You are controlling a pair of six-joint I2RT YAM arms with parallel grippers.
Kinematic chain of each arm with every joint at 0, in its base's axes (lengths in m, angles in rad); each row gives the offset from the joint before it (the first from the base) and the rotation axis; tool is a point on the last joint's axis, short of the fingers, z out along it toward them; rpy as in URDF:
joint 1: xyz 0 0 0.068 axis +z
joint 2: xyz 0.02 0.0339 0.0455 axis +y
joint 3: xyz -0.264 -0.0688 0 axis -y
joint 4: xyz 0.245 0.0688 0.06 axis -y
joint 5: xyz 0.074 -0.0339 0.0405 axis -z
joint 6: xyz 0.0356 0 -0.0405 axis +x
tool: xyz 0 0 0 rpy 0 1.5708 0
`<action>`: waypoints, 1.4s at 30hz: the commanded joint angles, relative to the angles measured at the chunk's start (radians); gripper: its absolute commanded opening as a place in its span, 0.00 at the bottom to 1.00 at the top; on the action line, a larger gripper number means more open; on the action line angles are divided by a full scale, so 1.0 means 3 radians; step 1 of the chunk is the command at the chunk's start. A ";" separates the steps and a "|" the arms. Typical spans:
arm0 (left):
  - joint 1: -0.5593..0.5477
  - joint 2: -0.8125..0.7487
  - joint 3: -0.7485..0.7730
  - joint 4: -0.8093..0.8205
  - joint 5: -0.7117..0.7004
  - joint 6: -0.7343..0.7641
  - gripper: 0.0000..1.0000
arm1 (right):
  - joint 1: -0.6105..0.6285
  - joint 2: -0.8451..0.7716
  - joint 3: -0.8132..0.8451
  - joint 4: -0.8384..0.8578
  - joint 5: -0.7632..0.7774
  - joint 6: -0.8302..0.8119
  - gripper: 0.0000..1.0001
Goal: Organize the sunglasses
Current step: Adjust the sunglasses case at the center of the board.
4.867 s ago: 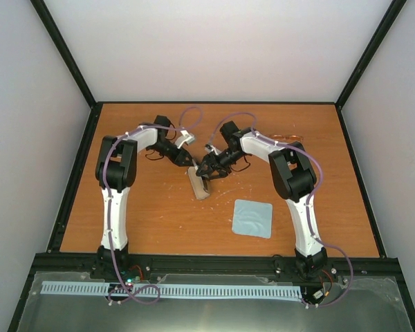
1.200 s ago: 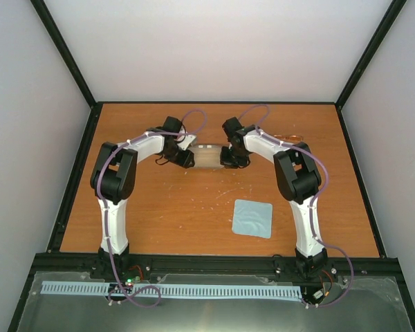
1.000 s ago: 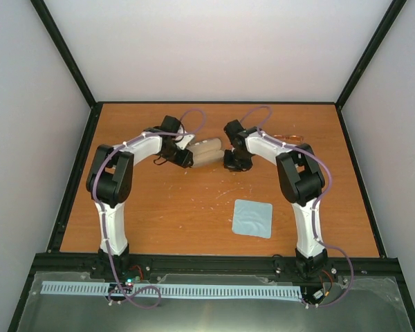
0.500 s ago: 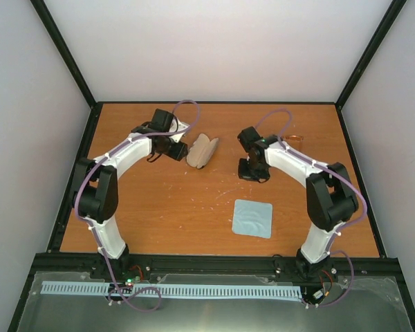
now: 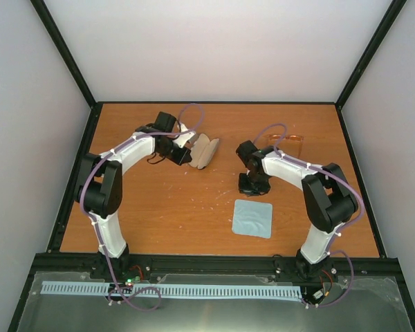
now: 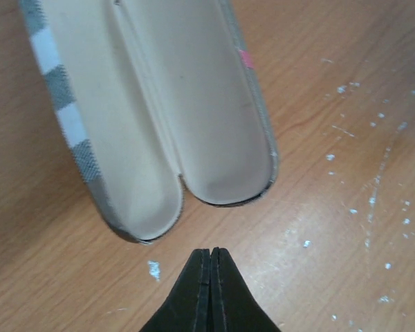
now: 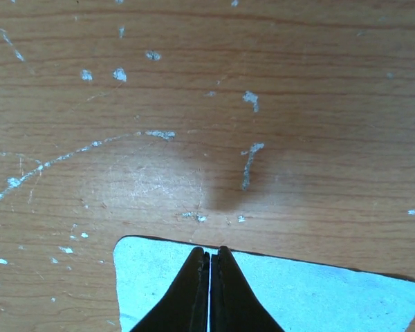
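The sunglasses (image 5: 292, 140), thin-framed with orange lenses, lie on the table at the back right, behind my right arm and apart from both grippers. The striped oval case (image 5: 205, 151) lies open on the table, its cream inside (image 6: 214, 131) facing up with nothing in it. My left gripper (image 5: 188, 158) is shut and holds nothing. In the left wrist view its tips (image 6: 211, 251) sit just short of the case's rounded end. My right gripper (image 5: 252, 191) is shut too, with its tips (image 7: 210, 250) over the far edge of the light blue cloth (image 7: 311, 297).
The light blue square cloth (image 5: 252, 218) lies flat at the near right of the wooden table (image 5: 159, 214). A black frame (image 5: 76, 173) edges the table, with pale walls behind. White scuff marks dot the wood near the right gripper.
The case, held between both grippers a second ago, now lies open on the table. My left gripper has shut beside it. My right gripper has drawn back toward the cloth.
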 commanded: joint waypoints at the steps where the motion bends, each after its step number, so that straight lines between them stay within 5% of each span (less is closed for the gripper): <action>1: -0.0043 0.0056 -0.0015 -0.0178 0.0381 0.0147 0.01 | 0.0034 0.0102 -0.0034 0.0026 -0.0042 0.0046 0.03; 32: -0.0049 0.0873 0.0640 0.0034 -0.0254 0.0268 0.04 | 0.0199 0.0538 -0.0019 -0.0054 -0.0197 -0.0092 0.03; 42: -0.0032 0.0876 0.0545 0.0202 -0.0561 0.0319 0.20 | 0.0223 0.0550 0.0009 -0.0086 -0.0164 -0.0088 0.03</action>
